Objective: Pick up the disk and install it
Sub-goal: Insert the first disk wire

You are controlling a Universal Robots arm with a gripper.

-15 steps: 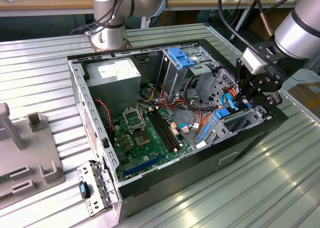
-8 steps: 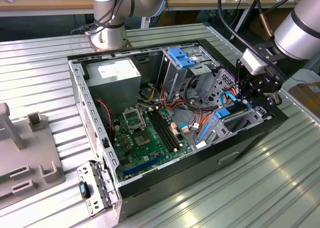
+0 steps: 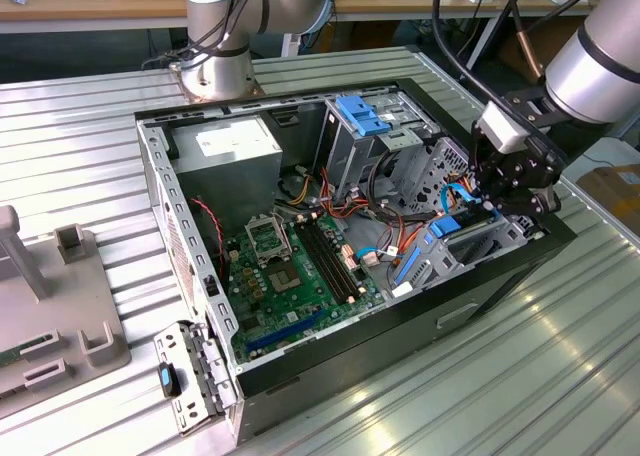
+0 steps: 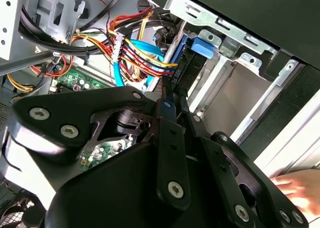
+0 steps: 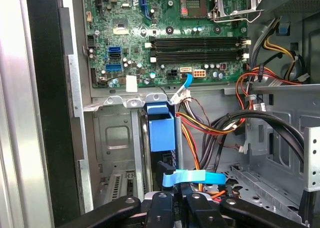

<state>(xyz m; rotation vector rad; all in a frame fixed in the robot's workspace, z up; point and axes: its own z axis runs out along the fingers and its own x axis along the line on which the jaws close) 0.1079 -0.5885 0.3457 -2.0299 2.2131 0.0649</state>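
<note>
On the exterior view's left, a grey holder [image 3: 60, 306] sits at the edge of the ribbed metal table [image 3: 80, 136]. Next comes the open computer case [image 3: 165, 191]. The grey power-supply box [image 3: 235, 146] is in its back corner. The green motherboard [image 3: 290, 276] lies on the case floor in the middle.

At the case's edge on the exterior view's right, the gripper [image 3: 505, 191] hangs over a metal drive bay. The disk [image 3: 447, 228] stands on its thin side in that bay, and its blue bracket pokes up just under the gripper. I cannot tell if the jaws are clamped on the disk.

I think the picking up is done and the putting in is the step in hand. The disk looks partly in the bay, but I cannot tell if it is all the way home. This step needs a straight, gentle push, with the wires kept out of the way.

The second wrist view shows a bunch of red, yellow and black wires [image 4: 140, 53] very near the disk [image 4: 192, 68], and a person's hand [image 4: 295, 188] outside the case. The first wrist view looks along the bracket's top edge [image 5: 161, 130] and shows a flat blue cable [image 5: 192, 177] lying across by the gripper [image 5: 176, 203]
</note>
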